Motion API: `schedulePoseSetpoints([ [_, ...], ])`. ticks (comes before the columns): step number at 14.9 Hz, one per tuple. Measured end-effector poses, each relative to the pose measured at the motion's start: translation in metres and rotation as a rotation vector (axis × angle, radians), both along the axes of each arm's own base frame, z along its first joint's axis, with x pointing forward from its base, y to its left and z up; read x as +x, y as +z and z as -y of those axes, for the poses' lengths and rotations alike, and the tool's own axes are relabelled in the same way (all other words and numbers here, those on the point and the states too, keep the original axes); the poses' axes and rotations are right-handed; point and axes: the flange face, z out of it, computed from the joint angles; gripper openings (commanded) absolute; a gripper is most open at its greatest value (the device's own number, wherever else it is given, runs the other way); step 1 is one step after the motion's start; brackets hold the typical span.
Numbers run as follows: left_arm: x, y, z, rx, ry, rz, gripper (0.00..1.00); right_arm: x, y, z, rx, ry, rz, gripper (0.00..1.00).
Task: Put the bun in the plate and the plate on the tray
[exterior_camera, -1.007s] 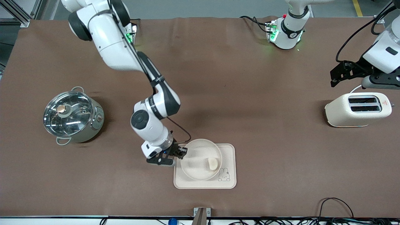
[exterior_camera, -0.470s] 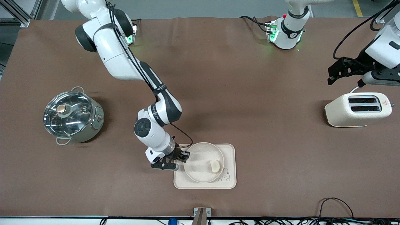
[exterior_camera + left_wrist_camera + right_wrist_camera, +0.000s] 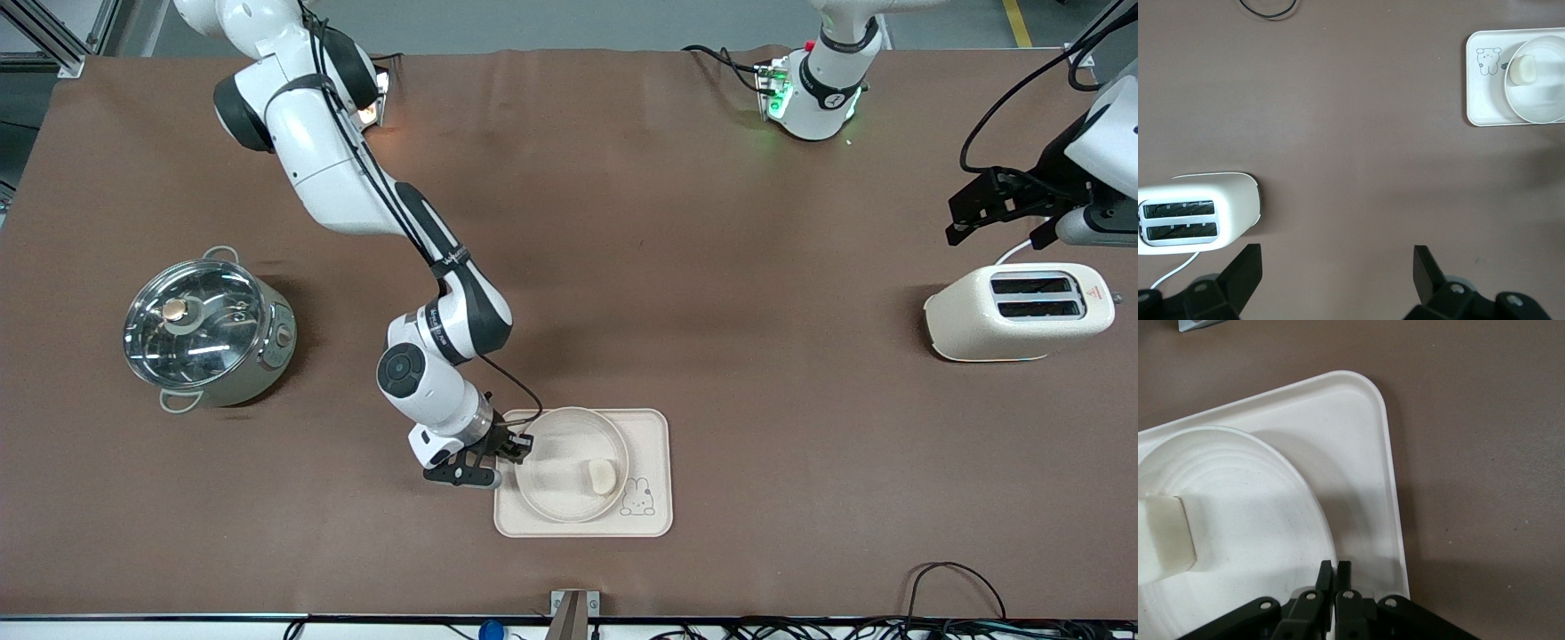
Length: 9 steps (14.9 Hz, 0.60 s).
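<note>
1. On the tray (image 3: 653, 444), the thing nearest the front camera, sits the plate (image 3: 556, 502), filling most of it on the side toward the right arm's end of the table; the tray's small bunny drawing (image 3: 637, 498) shows bare beside the plate, toward the left arm's end
2. In the plate lies the bun (image 3: 602, 476), on the side closest to the bunny drawing; the left wrist view shows the same order, with the bun (image 3: 1522, 69) in the plate (image 3: 1545, 107) on the tray (image 3: 1481, 100)
3. At the tray's edge toward the right arm's end, the right gripper (image 3: 516, 444) is down at the plate's rim; in the right wrist view its fingers (image 3: 1327, 577) are pressed together on the thin rim of the plate (image 3: 1258, 520), pinching it, with the tray (image 3: 1365, 453) under it
4. Farther from the front camera than the tray, toward the right arm's end, stands a lidded steel pot (image 3: 206, 327)
5. Well apart from the tray, toward the left arm's end, stands a cream toaster (image 3: 1019, 311)
6. Over the table just beside the toaster, the left gripper (image 3: 1336, 267) waits with its fingers spread wide and nothing between them
</note>
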Motion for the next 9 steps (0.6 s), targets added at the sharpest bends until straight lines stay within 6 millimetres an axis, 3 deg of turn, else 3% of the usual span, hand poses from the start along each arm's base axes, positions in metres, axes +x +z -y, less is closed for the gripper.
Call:
schedulePoseSetpoints([
  [1, 0.000, 0.000, 0.000, 0.000, 0.000, 0.000, 1.00, 0.000, 0.001, -0.001, 0.003, 0.000, 0.001, 0.74],
  [3, 0.000, 0.000, 0.000, 0.000, 0.000, 0.000, 1.00, 0.002, 0.007, -0.002, 0.029, -0.013, 0.002, 0.96],
  [6, 0.000, 0.000, 0.000, 0.000, 0.000, 0.000, 1.00, 0.007, 0.034, -0.001, 0.070, -0.028, -0.024, 1.00],
  [9, 0.000, 0.000, 0.000, 0.000, 0.000, 0.000, 1.00, 0.010, 0.060, 0.019, 0.056, -0.027, -0.097, 1.00],
])
